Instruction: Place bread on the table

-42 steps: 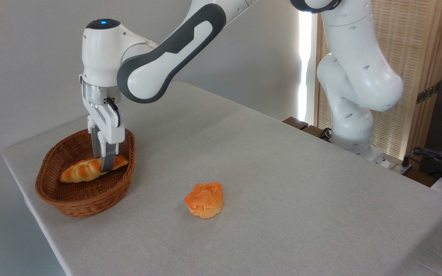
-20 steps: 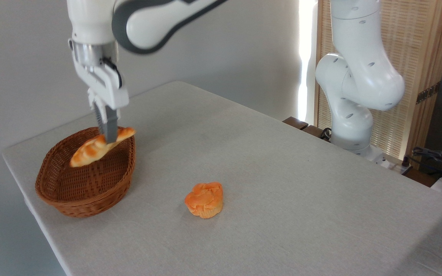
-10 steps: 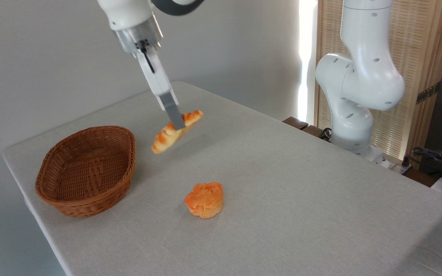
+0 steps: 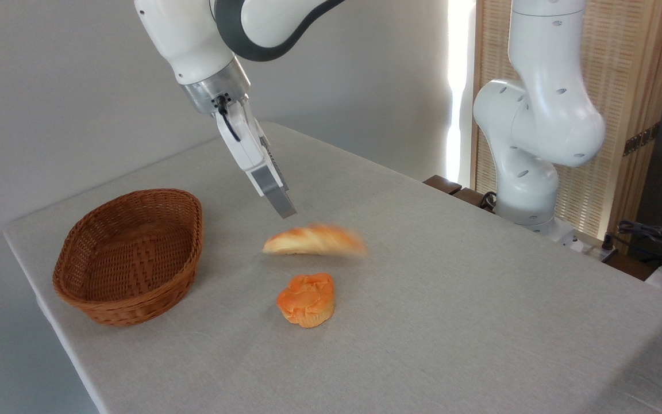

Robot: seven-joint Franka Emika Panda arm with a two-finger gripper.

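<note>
Grey table (image 4: 451,299), plain wall behind. Gripper (image 4: 285,211) tilted, holds nothing, finger gap unclear. Blurred bread (image 4: 314,240) just below at 5 o'clock, apart from it. Muffin (image 4: 306,299) at 6; basket (image 4: 130,256) at 8.

We look down from one fixed camera at the desk's (image 4: 423,322) near corner, facing the arm's base (image 4: 529,215).

Bread (image 4: 314,240): elongated golden-orange loaf with paler creases, motion-blurred, lying roughly level, free of any grip, at the counter (image 4: 423,276) centre. Counter: large, rectangular, light grey-beige cloth surface.
</note>
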